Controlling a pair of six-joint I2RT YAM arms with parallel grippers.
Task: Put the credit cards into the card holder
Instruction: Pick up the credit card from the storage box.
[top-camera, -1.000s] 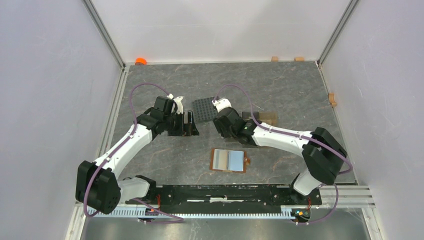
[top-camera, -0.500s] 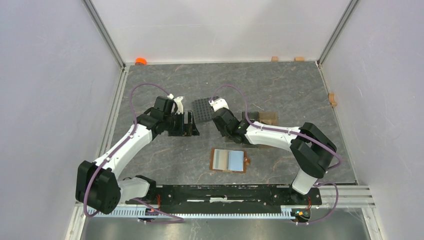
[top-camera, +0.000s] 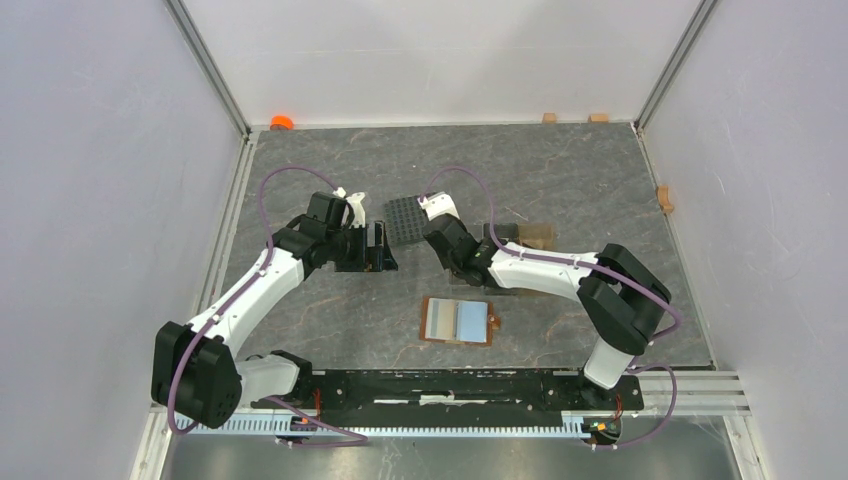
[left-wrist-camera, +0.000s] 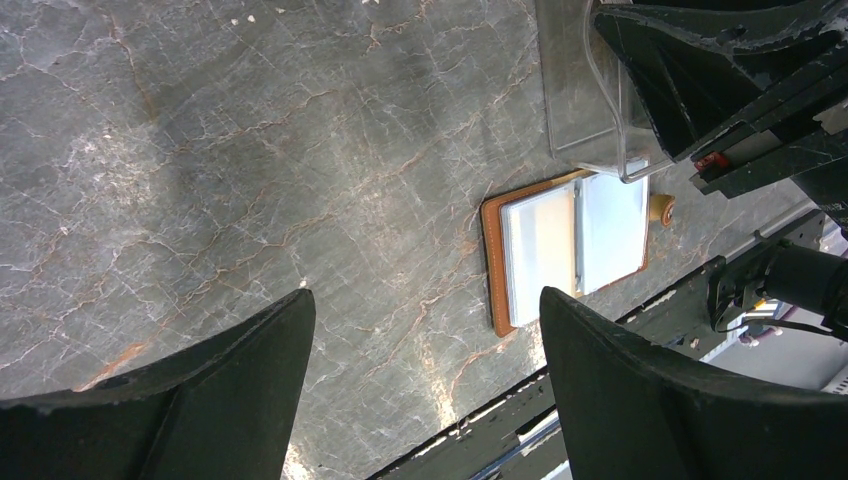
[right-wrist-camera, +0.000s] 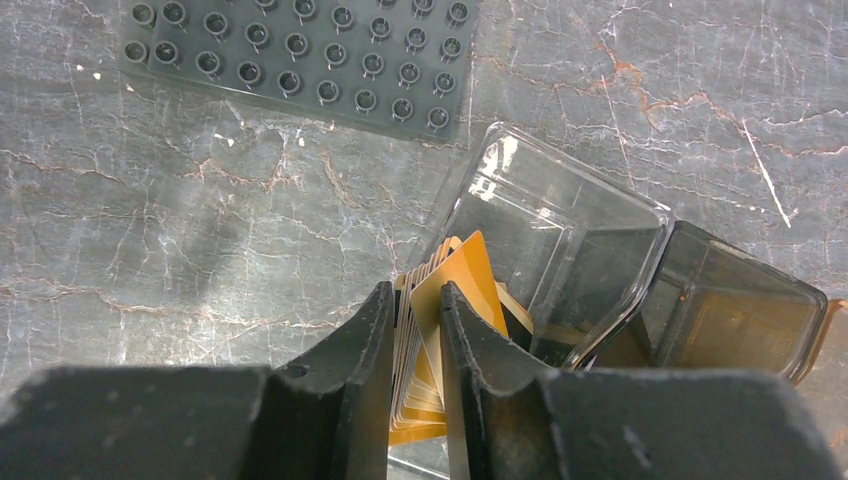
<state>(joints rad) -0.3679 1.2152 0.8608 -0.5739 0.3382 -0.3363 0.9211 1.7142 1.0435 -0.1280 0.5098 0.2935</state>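
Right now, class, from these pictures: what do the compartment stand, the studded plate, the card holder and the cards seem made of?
Compartment stand: clear hard plastic, glossy; see-through with bright glints. Studded plate: dark grey matte moulded plastic; even round studs. Card holder: probably brown leather or imitation; dull tan rim. Credit cards: thin yellowish plastic, slight sheen.

The card holder (top-camera: 430, 322) lies open on the counter (top-camera: 560, 170), empty beige and light-blue sleeves inside; a dark studded plate (top-camera: 404, 217) lies farther back
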